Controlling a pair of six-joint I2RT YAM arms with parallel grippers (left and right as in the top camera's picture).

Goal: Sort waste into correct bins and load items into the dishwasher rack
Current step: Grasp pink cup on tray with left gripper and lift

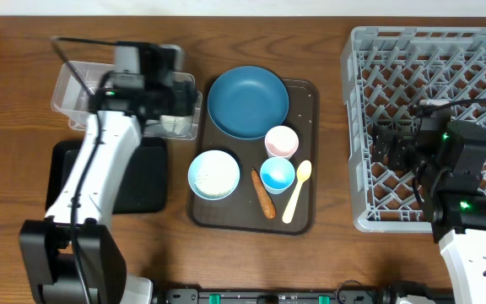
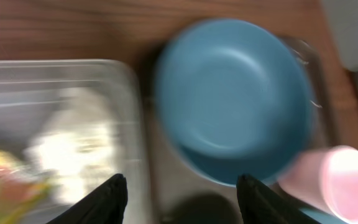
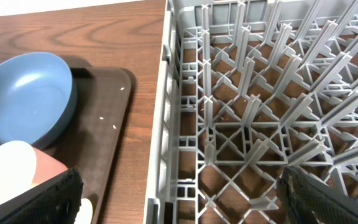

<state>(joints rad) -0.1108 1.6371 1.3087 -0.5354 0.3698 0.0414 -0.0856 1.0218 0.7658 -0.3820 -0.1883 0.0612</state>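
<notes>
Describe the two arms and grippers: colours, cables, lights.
The left arm has white shells, black joints and base, and a thin black cable looping by its wrist. The right arm has a black upper section with two green lights, a white lower link and black cables. The left gripper and right gripper are black.

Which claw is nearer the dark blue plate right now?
Left. The left claw hovers over the clear tub's edge just beside the plate; the right claw sits over the dishwasher rack, across the brown tray from it.
</notes>
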